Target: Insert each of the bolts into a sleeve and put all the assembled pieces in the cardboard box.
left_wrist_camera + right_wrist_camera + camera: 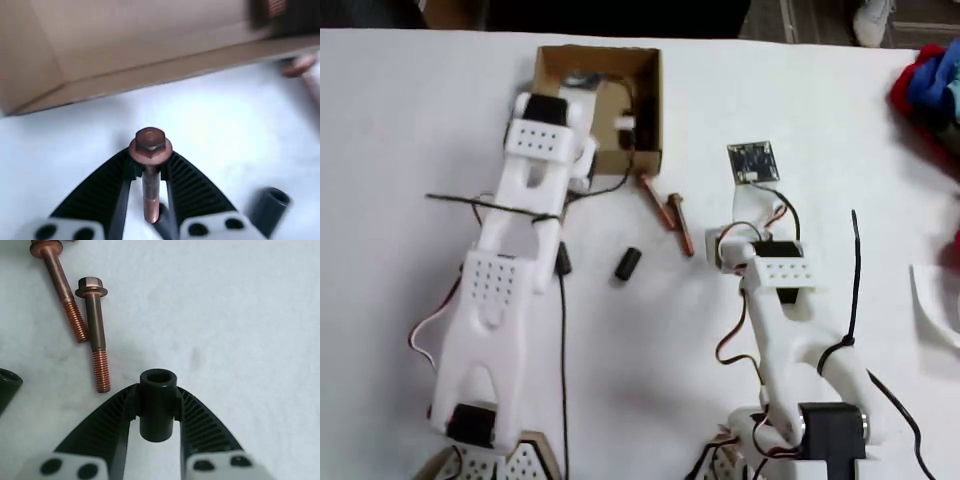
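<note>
Now left fingers (105, 195) grip bolt (150, 150) near cardboard box (150, 75); right fingers (105, 430) grip sleeve (157, 405); box contents unclear.

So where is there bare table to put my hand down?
Left of the left arm, and between the right arm and the coloured cloth, the table is bare. Between the arms it is crowded: two loose bolts and a black sleeve by the cardboard box.

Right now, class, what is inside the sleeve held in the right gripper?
The sleeve, clamped in the right gripper, shows an open, dark bore with no bolt in its mouth. The nearest bolt lies loose on the table. Deeper in, shadow hides the bore.
</note>
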Available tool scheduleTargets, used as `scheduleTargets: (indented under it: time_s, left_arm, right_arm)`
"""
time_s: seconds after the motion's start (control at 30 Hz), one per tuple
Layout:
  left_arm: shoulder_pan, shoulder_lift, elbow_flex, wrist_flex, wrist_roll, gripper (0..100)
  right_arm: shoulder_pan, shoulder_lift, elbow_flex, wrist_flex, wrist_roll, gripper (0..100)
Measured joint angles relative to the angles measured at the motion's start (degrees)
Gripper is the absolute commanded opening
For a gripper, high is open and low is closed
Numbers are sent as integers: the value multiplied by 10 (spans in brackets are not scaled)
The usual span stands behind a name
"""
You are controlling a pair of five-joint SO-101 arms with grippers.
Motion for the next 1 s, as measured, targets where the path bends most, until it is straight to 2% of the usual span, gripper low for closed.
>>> scheduleTargets:
  time_s: [0.1,0.2,0.4,0.47,0.63,0.73,0.9,1.0]
  left_arm:
    - [4,-68,11,0,41,24]
    - [11,-155,77,0,97,24]
    - [70,-360,333,-3,145,24]
    - [88,-440,425,-33,148,24]
    - [90,-645,673,-201,148,24]
    - [91,-756,827,-335,148,24]
    - [91,-916,1036,-530,151,24]
    - [83,-984,1117,-632,152,24]
  right_arm:
    - [-3,0,0,0,0,21]
    - [-25,0,0,0,0,21]
    - [-81,0,0,0,0,21]
    - [-97,0,0,0,0,21]
    - [-144,0,0,-4,-4,21]
    - [-142,-1,32,-67,-45,21]
    - [-135,-1,142,-279,-154,21]
    - [-133,-1,219,-438,-172,20]
